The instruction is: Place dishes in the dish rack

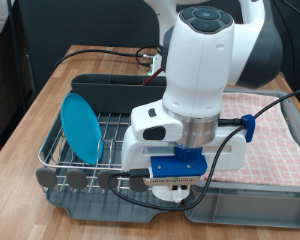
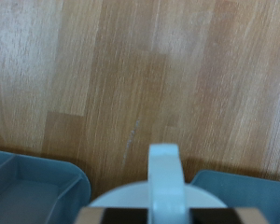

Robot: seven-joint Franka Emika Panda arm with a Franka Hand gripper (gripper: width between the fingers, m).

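The bright-blue plate (image 1: 82, 124) stands on edge in the dish rack (image 1: 70, 160), in the wire grid on the exterior view's left. My gripper (image 1: 176, 193) hangs over the rack's front right corner, mostly hidden under the white hand. In the wrist view a white mug (image 2: 140, 196) sits right at the fingers, with its handle (image 2: 165, 173) pointing away, well above the wooden table (image 2: 140, 75). The gripper looks shut on the mug. The wooden spoon is not in view.
A grey crate (image 1: 255, 205) lined with pink checkered cloth (image 1: 270, 135) lies at the exterior view's right, next to the rack. Cables (image 1: 100, 50) run across the table behind the rack. Grey-blue plastic corners (image 2: 33, 191) show in the wrist view.
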